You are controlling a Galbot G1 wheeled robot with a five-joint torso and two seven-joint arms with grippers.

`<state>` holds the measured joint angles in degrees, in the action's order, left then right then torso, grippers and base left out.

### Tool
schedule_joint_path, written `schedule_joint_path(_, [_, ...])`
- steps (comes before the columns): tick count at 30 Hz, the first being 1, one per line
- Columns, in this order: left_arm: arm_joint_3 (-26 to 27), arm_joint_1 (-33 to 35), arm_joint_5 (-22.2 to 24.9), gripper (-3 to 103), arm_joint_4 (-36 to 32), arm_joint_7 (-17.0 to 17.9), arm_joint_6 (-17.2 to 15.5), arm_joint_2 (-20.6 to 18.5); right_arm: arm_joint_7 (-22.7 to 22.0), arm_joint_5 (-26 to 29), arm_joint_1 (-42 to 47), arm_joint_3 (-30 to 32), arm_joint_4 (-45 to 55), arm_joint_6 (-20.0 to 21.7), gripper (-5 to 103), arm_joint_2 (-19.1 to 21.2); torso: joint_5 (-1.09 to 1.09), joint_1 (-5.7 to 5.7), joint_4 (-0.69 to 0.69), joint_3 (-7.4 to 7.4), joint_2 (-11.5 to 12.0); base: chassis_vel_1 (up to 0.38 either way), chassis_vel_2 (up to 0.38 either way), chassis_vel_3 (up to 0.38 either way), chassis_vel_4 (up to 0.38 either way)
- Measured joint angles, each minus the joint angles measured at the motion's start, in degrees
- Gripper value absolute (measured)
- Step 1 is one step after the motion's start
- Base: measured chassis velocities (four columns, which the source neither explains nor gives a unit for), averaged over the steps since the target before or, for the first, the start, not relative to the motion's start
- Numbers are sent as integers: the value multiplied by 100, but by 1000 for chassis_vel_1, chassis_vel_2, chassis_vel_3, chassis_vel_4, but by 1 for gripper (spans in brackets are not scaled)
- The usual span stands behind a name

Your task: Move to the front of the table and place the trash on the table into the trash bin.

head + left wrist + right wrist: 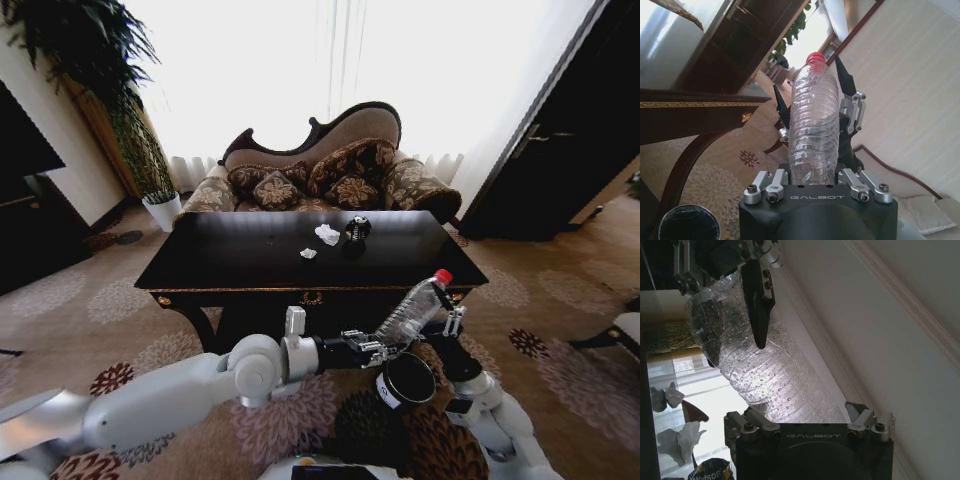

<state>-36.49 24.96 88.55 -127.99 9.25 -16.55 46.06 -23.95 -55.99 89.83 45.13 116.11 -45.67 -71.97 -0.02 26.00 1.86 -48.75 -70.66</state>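
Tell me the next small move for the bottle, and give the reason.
Probably close the right pincer on the bottle and let the left one release it. The left pincer grips its lower end, tilted, just above the bin's open mouth on the carpet. The right pincer sits near the bottle's neck, with the bottle between its fingers, so it can take over the hold.

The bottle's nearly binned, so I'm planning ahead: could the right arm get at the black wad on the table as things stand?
Probably not yet. The right gripper sits low by the bottle and trash bin, in front of the table; the black wad lies far back.
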Motion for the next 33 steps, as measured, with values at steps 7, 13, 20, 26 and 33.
schedule_joint_path(7, [41, 26, -16, 38, 7, 14, -24, 22, -38, -4, 36, -9, -35, 1, 63, -29, 0, 0, 0, 0, 0, 0, 0, 0, 0])
schedule_joint_path(13, [50, 44, -134, 38, 21, 22, -65, 30, -130, 10, 56, -9, -84, -2, 47, -40, 1, 0, 1, 0, 0, 0, 0, 0, 0])
schedule_joint_path(20, [142, 107, -416, 35, 31, 33, -115, 30, -131, 80, 54, 13, -112, -7, 43, -37, 0, 0, 0, 0, 0, 0, 0, 0, 0])
schedule_joint_path(26, [134, 44, -977, 55, -87, 38, -157, 12, -176, 146, 63, 41, -276, -8, 37, -44, 0, 0, 1, 0, 0, 0, 0, 0, 0])
schedule_joint_path(33, [366, -104, -1231, 87, -361, 101, -186, -30, -187, 157, 68, 58, -403, -13, 30, -61, 0, 0, -1, 0, 0, 0, 0, 0, 0])
